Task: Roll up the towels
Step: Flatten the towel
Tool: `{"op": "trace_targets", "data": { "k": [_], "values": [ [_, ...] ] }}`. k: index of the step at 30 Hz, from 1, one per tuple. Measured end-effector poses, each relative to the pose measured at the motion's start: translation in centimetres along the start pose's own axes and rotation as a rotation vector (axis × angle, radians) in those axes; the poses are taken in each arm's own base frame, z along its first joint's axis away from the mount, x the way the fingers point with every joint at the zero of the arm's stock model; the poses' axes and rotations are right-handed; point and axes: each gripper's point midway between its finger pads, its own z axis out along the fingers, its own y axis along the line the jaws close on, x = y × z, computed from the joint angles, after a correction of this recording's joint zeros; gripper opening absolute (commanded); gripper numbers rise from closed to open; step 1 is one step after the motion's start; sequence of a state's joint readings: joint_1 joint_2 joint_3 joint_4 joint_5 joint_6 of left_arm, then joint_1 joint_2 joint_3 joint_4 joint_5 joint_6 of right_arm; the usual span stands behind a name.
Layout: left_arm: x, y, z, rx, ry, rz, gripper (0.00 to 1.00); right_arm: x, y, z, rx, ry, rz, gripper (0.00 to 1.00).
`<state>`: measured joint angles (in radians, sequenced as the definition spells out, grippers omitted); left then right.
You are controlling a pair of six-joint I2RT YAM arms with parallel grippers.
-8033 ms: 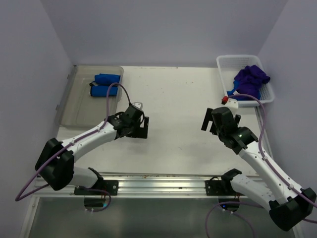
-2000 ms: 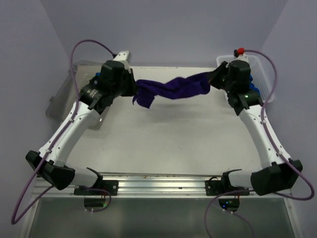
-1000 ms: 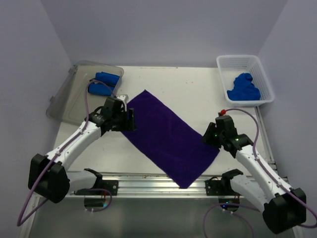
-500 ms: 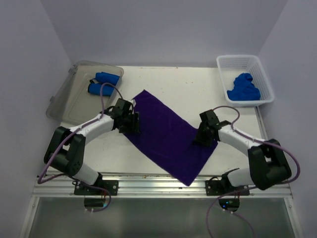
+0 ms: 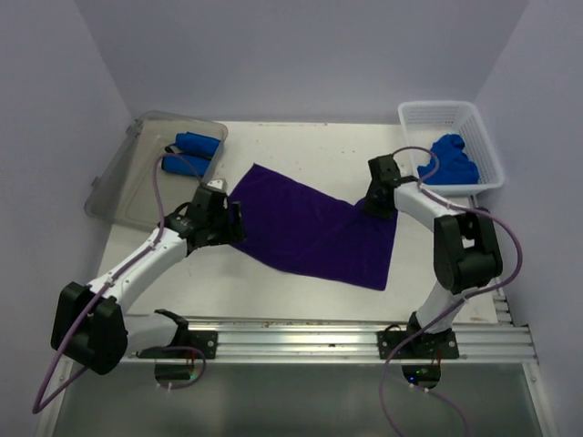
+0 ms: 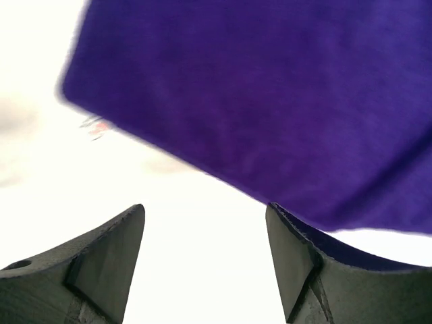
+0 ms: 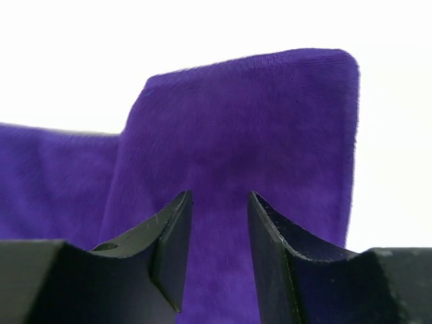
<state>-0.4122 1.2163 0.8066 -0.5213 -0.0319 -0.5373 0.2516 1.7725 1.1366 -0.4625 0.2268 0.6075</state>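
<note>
Well, the purple towel [image 5: 314, 232] lay spread out on the table [image 5: 310, 155] between my two arms, nearly flat but a bit crooked. Two rolled blue towels [image 5: 193, 153] sat in the clear tray [image 5: 123, 191], and a heap of loose blue towels [image 5: 451, 159] waited in the white basket [image 5: 437, 111].

My left pincer [image 6: 204, 209] was wide apart with only bare table between its fingers, right at the towel's left edge. My right pincer [image 7: 219, 196] was low over the far right corner, its fingers just a little apart. I could not tell if it had any cloth pinched.

I thought I was at the laying-flat step. Next, I thought, I would have to smooth the towel, then grab one short end with both pincers and turn it over itself, slowly, so the roll stayed tight.
</note>
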Motion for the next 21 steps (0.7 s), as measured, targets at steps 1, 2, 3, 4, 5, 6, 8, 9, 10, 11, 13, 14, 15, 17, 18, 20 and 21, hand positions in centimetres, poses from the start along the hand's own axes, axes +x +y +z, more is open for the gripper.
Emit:
{"op": "trace_targets", "data": {
  "k": [1, 2, 3, 4, 5, 6, 8, 9, 10, 11, 13, 14, 15, 17, 18, 20, 21],
  "values": [
    [-0.1, 0.7, 0.0, -0.045, -0.007, -0.018, 0.76, -0.3, -0.1, -0.7, -0.011, -0.017, -0.006, 0.42],
    [0.0, 1.4, 0.0, -0.081, -0.010, -0.031, 0.76, -0.6, -0.1, -1.9, -0.030, -0.040, -0.012, 0.42],
    [0.0, 2.1, -0.1, -0.120, -0.015, -0.052, 0.76, -0.9, 0.0, -3.0, -0.053, -0.066, -0.015, 0.42],
    [-0.1, 2.7, -0.1, -0.153, -0.023, -0.072, 0.75, -1.1, 0.1, -4.5, -0.081, -0.095, -0.019, 0.42],
    [-0.2, 3.1, -0.1, -0.173, -0.033, -0.084, 0.75, -1.2, 0.3, -6.1, -0.115, -0.128, -0.023, 0.42],
    [-0.4, 3.4, 0.0, -0.193, -0.043, -0.099, 0.74, -1.2, 0.4, -7.5, -0.143, -0.154, -0.026, 0.42],
    [-0.6, 4.2, 0.5, -0.237, -0.050, -0.116, 0.71, -0.8, 1.1, -10.1, -0.220, -0.202, -0.035, 0.42],
    [-0.6, 4.5, 1.0, -0.257, -0.043, -0.121, 0.70, -0.3, 1.2, -10.8, -0.240, -0.208, -0.041, 0.42],
    [-0.5, 4.9, 1.6, -0.283, -0.032, -0.125, 0.62, 0.4, 1.2, -11.3, -0.260, -0.208, -0.051, 0.42],
    [-0.4, 5.3, 2.3, -0.306, -0.020, -0.134, 0.60, 1.4, 1.1, -11.5, -0.273, -0.195, -0.063, 0.42],
    [-0.2, 6.0, 3.6, -0.343, 0.003, -0.139, 0.60, 3.2, 0.5, -11.5, -0.276, -0.162, -0.079, 0.43],
    [0.0, 6.3, 3.9, -0.356, 0.011, -0.142, 0.60, 4.0, -0.1, -11.4, -0.270, -0.144, -0.085, 0.43],
    [0.0, 6.7, 4.2, -0.366, 0.017, -0.150, 0.60, 4.7, -0.6, -11.4, -0.261, -0.131, -0.088, 0.43],
    [-0.5, 7.5, 4.6, -0.380, 0.006, -0.175, 0.62, 5.6, -1.6, -11.8, -0.252, -0.118, -0.093, 0.44],
    [-0.8, 7.8, 4.8, -0.385, -0.004, -0.186, 0.62, 5.8, -1.9, -12.2, -0.252, -0.119, -0.092, 0.44],
    [-1.4, 8.2, 5.3, -0.393, -0.022, -0.207, 0.62, 5.6, -2.1, -13.2, -0.267, -0.138, -0.087, 0.44],
    [-1.6, 8.2, 5.7, -0.394, -0.026, -0.212, 0.61, 5.6, -2.1, -13.4, -0.272, -0.144, -0.084, 0.44]
  ]
}}
